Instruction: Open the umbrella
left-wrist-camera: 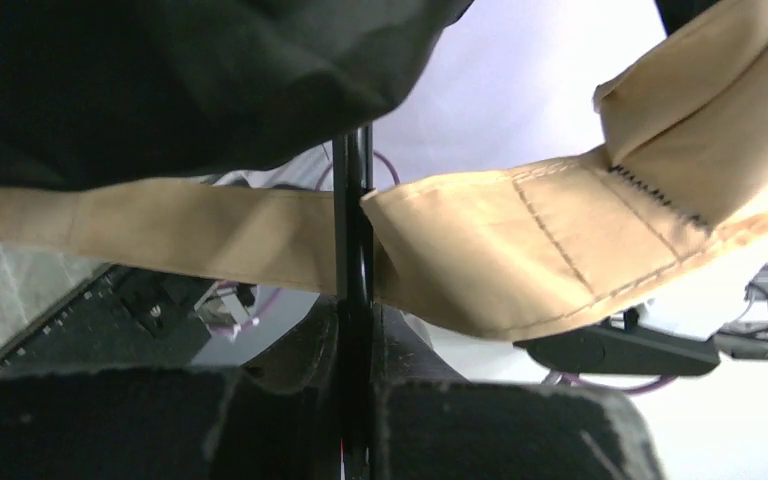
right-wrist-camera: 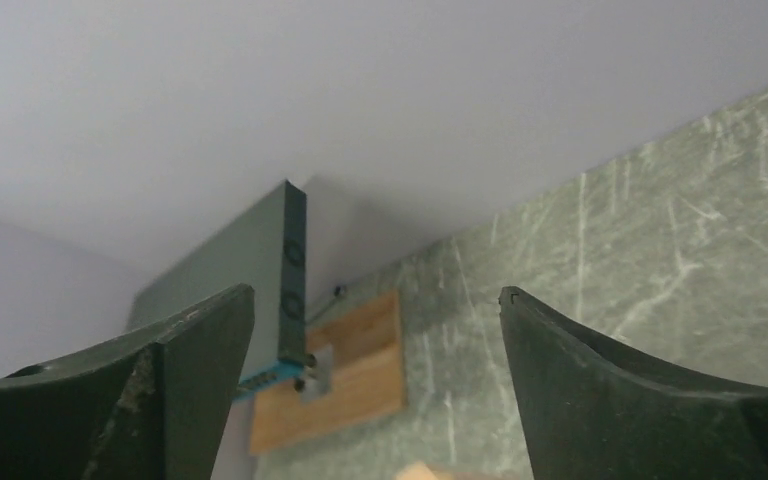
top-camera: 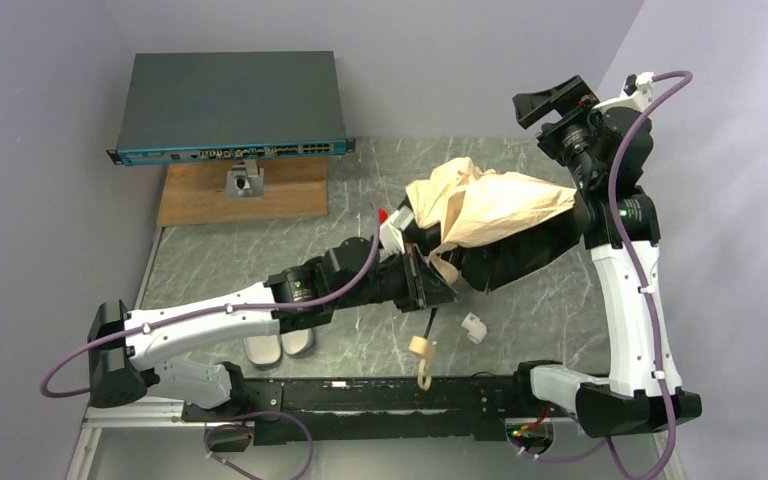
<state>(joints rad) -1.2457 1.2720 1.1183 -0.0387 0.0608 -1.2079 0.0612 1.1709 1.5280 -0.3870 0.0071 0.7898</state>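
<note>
**Umbrella** [top-camera: 500, 215]: partly unfolded, held up right of the table's centre with the canopy toward the right edge. The cream-beige fabric is bunched and creased on top, and the black underside shows beneath it on the near side. A thin black shaft [left-wrist-camera: 352, 230] runs from the canopy toward the near edge. It ends in a small tan handle [top-camera: 421, 346] with a loop, close to the middle of the near edge. A stitched beige strap tab [left-wrist-camera: 520, 250] hangs across the shaft in the left wrist view.

**Left gripper** [left-wrist-camera: 352, 400]: jaws closed narrow, pinching the shaft just under the canopy.

**Right gripper** [right-wrist-camera: 375, 390]: jaws wide with nothing between them, raised over the far right corner, close to the umbrella.

**Containers:** two lavender-grey oval case shells [top-camera: 280, 347] lie side by side near the near edge, left of centre. The left forearm partly covers them, so I cannot tell what is in them.

**Around:**
- A small white part [top-camera: 474, 327] lies on the table [top-camera: 220, 255] just right of the handle.
- A blue-fronted network switch [top-camera: 230, 105] sits at the far left corner, on a stand over a wooden board [top-camera: 200, 195].
- The left arm lies across the table's middle and hides the canopy's near left part.
</note>
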